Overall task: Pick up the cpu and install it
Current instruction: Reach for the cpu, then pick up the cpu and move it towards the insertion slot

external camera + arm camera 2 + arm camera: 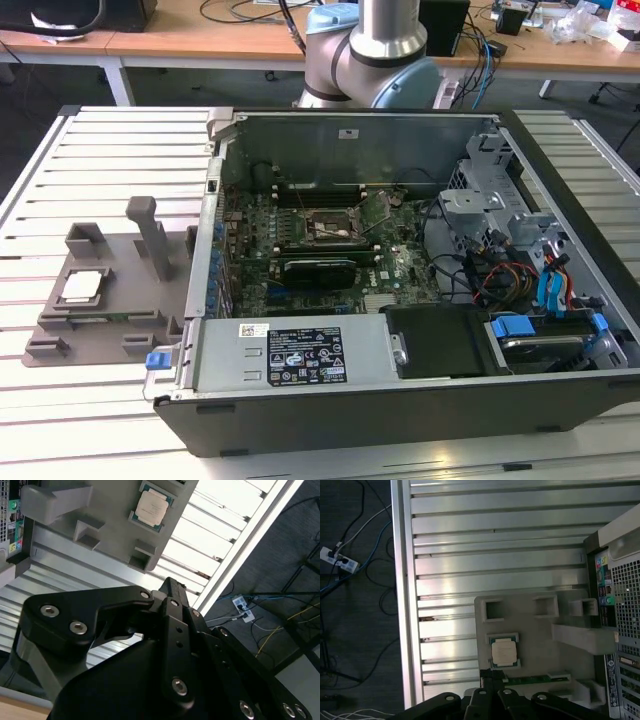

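The arm's silver and pale-blue joint [375, 50] stands behind the open black computer case [400, 260] in the exterior view. In both wrist views the black metal gripper [492, 676] hangs above the gray plastic tray [535, 645], holding nothing; it is shut. The cpu [83, 285], a small square chip with a silvery top, lies flat in its tray pocket on the slatted aluminium table [110, 150], at the exterior view's left of the case.
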`<state>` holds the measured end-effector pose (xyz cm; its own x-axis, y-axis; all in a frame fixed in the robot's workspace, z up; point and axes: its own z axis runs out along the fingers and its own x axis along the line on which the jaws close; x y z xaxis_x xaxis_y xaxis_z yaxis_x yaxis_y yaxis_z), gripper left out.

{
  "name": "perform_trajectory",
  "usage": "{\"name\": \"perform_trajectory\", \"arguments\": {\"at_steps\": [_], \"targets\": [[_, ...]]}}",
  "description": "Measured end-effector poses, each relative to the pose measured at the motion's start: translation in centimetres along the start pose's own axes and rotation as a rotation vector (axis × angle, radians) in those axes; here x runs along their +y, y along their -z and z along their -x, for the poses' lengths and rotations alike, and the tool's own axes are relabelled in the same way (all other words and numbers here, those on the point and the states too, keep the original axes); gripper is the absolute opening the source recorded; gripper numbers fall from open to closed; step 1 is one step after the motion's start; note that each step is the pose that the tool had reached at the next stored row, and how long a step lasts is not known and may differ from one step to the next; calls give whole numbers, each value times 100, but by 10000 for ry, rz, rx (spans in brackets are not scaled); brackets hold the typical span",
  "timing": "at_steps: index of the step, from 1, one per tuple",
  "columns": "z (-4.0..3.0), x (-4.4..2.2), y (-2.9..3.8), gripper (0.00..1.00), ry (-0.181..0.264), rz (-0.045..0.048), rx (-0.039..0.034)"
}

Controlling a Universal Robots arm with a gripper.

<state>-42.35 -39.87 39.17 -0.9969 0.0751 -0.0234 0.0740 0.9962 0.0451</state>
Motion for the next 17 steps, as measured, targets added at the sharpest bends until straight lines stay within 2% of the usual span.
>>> {"name": "perform_trajectory", "arguments": {"at_steps": [13,14,15,16,17], "targets": [[-16,-1,1,11,-1,0,1],[-16,-1,0,24,-1,0,0],[-17,-1,1,30,-1,0,1],[-17,-1,1,30,-1,-1,1],[-18,-1,0,36,-2,0,0]]}}
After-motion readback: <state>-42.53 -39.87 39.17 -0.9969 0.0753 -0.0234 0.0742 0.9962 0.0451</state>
